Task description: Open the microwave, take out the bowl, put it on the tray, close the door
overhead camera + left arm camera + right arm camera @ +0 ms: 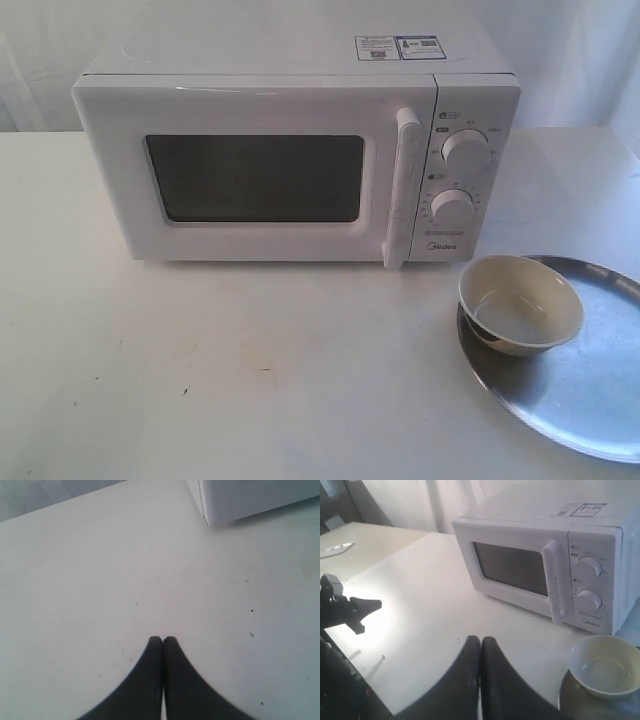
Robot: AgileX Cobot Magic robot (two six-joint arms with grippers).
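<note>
The white Midea microwave [300, 150] stands at the back of the table, its door [250, 178] shut flat with the vertical handle [403, 185] beside two knobs. The cream-beige bowl [520, 304] sits upright on the left part of the silver tray [590, 400], at the front right. Neither gripper appears in the exterior view. My left gripper [162, 639] is shut and empty above bare table, near a lower corner of the microwave [250, 497]. My right gripper [481, 640] is shut and empty, away from the microwave [545, 565], bowl [605, 666] and tray [570, 695].
The white table [200, 370] spreads in front of the microwave. In the right wrist view a black clamp-like fixture [345, 611] stands at the left.
</note>
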